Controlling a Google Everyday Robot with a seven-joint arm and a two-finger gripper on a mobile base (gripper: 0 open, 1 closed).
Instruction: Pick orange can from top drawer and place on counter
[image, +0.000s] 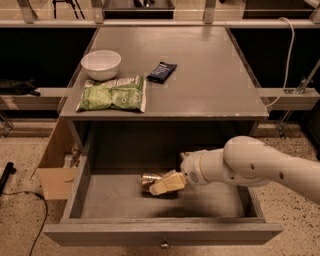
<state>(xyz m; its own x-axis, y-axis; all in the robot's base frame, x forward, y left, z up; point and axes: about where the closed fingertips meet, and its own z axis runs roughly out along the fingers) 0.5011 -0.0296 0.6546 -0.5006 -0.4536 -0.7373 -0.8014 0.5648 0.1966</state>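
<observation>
The orange can (148, 180) lies on its side on the floor of the open top drawer (160, 233), near the middle. My gripper (168, 183), cream coloured, is down inside the drawer at the can's right end and partly covers it. The white arm (250, 167) reaches in from the right. The grey counter (200, 75) is right above the drawer. A small round knob (163, 244) shows at the drawer's front centre.
On the counter's left part are a white bowl (101, 64), a green snack bag (112, 93) and a dark blue snack bar (162, 71). An open cardboard box (55, 175) stands on the floor left of the drawer. A cable (287, 55) hangs at the right.
</observation>
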